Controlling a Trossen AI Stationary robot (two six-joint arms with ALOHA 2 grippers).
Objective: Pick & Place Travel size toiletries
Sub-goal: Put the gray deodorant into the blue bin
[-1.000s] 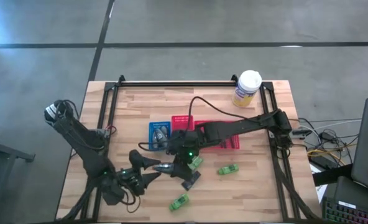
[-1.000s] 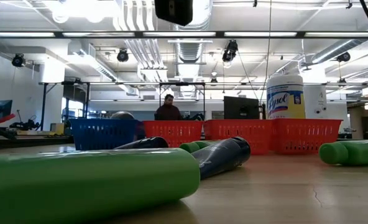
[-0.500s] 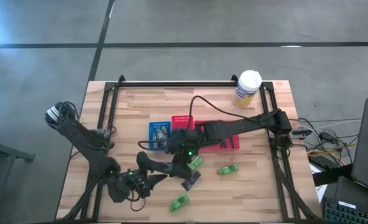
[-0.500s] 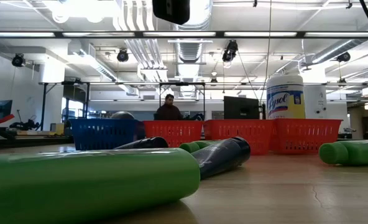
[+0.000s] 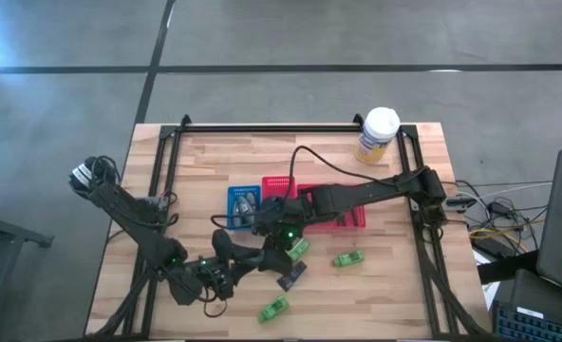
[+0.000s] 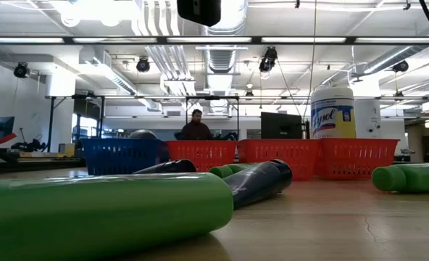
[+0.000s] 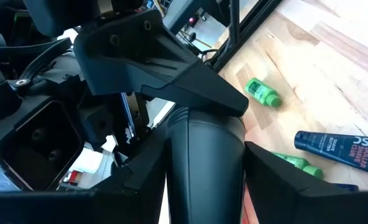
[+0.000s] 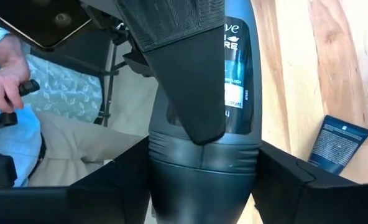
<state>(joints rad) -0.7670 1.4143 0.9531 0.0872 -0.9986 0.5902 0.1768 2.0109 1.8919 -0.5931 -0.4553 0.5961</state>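
- My right fingers (image 8: 109,186) pinch the grey bottle (image 8: 202,174) across its body, one pad on each side.
- The bottle is at the front middle of the tabletop (image 5: 215,161), between my two wrists and near the blue tray (image 5: 234,198).
- Its long axis runs straight from one wrist to the other, and each arm sees it side-on.
- My left fingers (image 7: 140,180) flank the other end of the same bottle. I cannot tell whether they bear on it.
- Both arms are equally near. I judge the coming move hinges on the left taking hold before the right lets go.
- A green bottle (image 7: 262,93) and a dark pack (image 7: 336,144) lie loose beyond.
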